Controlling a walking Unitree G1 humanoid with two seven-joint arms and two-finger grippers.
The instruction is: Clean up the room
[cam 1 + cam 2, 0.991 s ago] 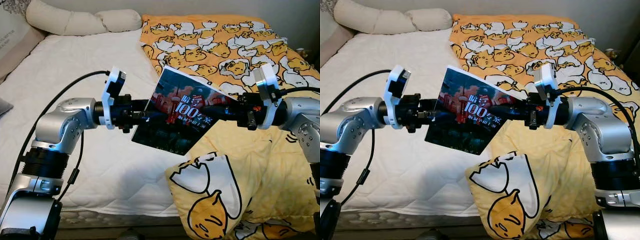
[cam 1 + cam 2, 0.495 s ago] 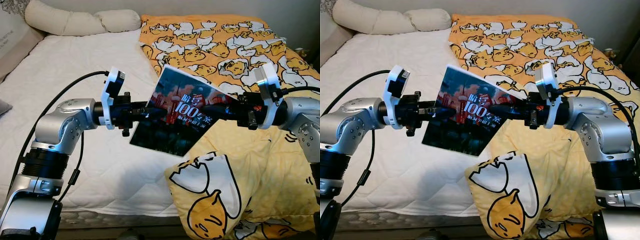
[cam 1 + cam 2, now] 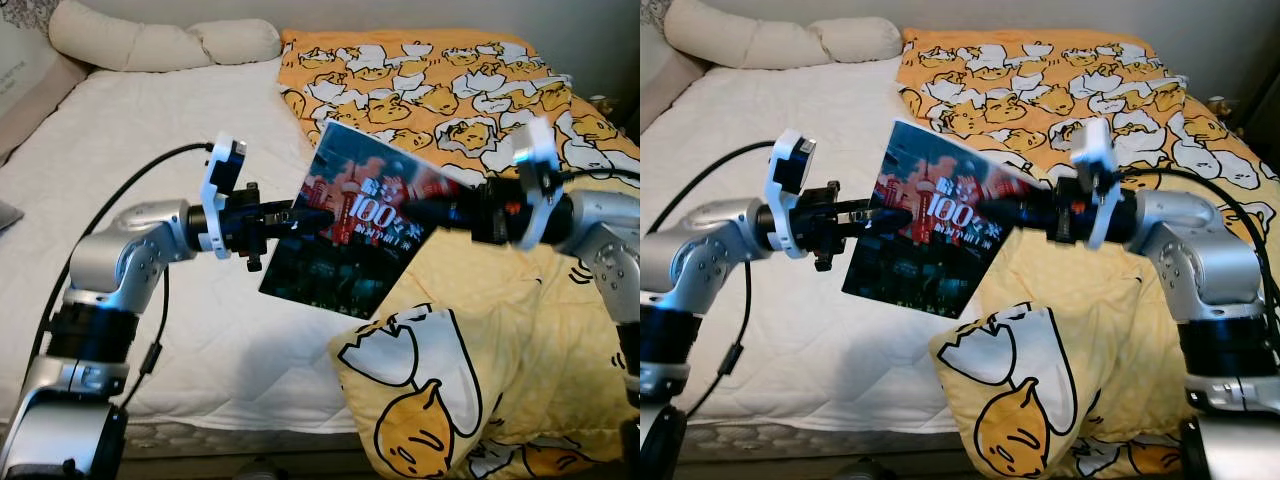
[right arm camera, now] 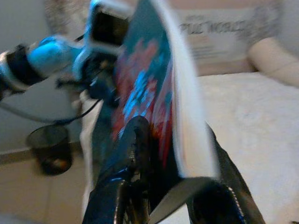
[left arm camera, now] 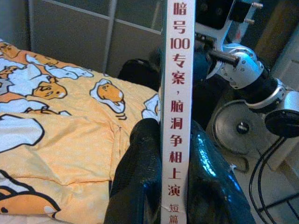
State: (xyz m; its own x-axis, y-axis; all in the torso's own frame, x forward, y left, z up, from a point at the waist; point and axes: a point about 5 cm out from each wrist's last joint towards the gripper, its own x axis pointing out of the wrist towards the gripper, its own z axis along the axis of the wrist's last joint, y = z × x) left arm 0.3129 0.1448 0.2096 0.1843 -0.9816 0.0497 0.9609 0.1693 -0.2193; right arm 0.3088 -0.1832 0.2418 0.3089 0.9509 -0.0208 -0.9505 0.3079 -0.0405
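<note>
While held over the bed (image 3: 200,110), a book (image 3: 350,225) is gripped from the left side only.
Left gripper (image 3: 300,217) is clamped tight on its edge, and right gripper is open around the other edge.

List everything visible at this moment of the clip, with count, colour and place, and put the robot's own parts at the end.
book: one, dark cover with red and white print, white spine, held in the air over the bed by the left gripper
blanket: one, yellow-orange with white and yellow cartoon egg figures, over the bed's right side and hanging off its front edge
mattress cover: one, white quilted, bed's left side
long pillow: one, cream, at the head of the bed
waste basket: one, dark mesh, on the floor, seen in the right wrist view
left gripper: black fingers, closed on the book's left edge
right gripper: black fingers, open around the book's right edge
arms: two, silver, reaching in from either side
</note>
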